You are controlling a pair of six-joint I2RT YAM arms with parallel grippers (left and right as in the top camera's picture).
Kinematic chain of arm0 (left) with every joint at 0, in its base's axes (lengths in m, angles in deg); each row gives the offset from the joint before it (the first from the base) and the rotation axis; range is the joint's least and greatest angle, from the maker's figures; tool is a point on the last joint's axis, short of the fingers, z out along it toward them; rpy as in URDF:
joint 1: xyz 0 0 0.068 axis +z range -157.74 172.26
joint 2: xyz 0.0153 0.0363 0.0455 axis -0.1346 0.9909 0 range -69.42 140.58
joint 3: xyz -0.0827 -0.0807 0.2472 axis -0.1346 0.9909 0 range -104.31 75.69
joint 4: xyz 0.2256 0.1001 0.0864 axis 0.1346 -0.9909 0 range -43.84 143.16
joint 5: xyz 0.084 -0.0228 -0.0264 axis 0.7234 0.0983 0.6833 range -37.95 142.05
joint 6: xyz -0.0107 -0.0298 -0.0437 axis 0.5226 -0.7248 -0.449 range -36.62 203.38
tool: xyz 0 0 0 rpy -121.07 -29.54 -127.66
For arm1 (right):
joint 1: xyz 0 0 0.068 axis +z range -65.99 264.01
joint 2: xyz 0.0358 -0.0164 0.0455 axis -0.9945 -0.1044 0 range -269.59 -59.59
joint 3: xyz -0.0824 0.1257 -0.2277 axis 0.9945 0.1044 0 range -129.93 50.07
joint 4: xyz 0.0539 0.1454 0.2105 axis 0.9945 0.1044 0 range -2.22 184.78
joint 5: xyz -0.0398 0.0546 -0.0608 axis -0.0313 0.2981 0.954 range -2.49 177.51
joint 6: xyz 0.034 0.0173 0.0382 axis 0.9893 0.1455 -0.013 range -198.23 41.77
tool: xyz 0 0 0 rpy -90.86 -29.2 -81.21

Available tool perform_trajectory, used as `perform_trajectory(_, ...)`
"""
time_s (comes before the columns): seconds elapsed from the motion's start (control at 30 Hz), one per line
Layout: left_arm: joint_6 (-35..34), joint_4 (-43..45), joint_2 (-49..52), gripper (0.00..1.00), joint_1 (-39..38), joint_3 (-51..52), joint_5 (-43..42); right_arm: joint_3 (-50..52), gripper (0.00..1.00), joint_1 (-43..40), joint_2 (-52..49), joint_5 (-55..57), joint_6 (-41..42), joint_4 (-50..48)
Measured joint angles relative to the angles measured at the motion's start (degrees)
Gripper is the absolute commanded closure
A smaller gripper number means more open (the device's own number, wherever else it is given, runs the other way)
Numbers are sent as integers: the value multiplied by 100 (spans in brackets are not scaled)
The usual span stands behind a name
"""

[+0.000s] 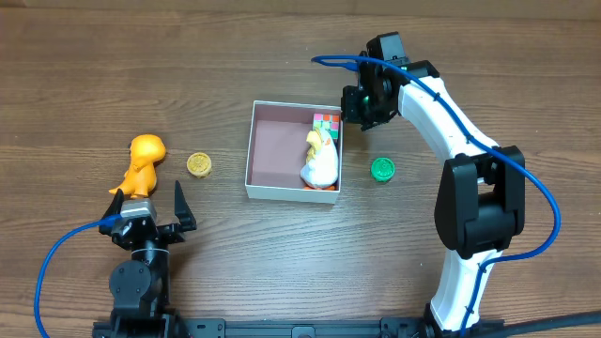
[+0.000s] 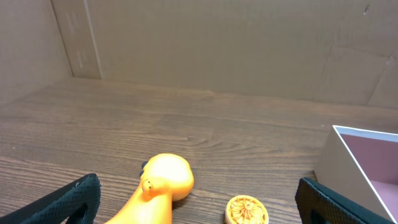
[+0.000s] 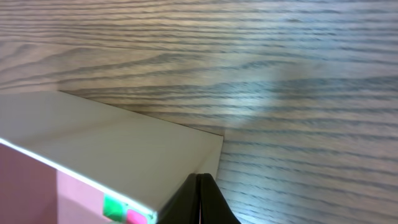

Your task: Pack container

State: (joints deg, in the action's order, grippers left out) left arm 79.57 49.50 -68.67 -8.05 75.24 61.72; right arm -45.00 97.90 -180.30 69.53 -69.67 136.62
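Note:
The container [image 1: 277, 141] is a shallow white box with a pinkish floor at the table's middle. A white and yellow duck toy [image 1: 320, 161] and a colourful cube [image 1: 326, 122] lie inside along its right wall. My right gripper [image 1: 351, 113] is shut and empty just outside the far right corner. In the right wrist view its tips [image 3: 200, 198] sit by the container's white wall [image 3: 112, 155], with the cube [image 3: 121, 211] just inside. My left gripper [image 1: 150, 208] stands open in front of an orange toy [image 1: 143, 164]; the wide fingers [image 2: 68, 202] flank that toy [image 2: 163, 183].
A yellow disc [image 1: 198, 165] lies between the orange toy and the container; it shows in the left wrist view [image 2: 247, 210] too, with the container's corner [image 2: 348, 162] at the right. A green disc [image 1: 382, 169] lies right of the container. The right arm's base [image 1: 474, 216] stands at the right.

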Motion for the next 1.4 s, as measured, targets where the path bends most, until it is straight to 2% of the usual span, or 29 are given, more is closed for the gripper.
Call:
perform_trajectory(0.4,2,0,0,0,0,0,0,0,96,0,0,-415,-186,-68)
perform_trajectory(0.77,2,0,0,0,0,0,0,-70,96,0,0,817,601,391)
perform_trajectory(0.9,2,0,0,0,0,0,0,-435,96,-2,0,1537,916,1040)
perform_trajectory(1.07,2,0,0,0,0,0,0,-1198,96,-26,2,2245,1252,2302)
perform_trajectory(1.23,2,0,0,0,0,0,0,-1873,96,-144,22,2492,1596,3521)
perform_trajectory(1.4,2,0,0,0,0,0,0,-2046,96,-240,52,2588,1823,4299)
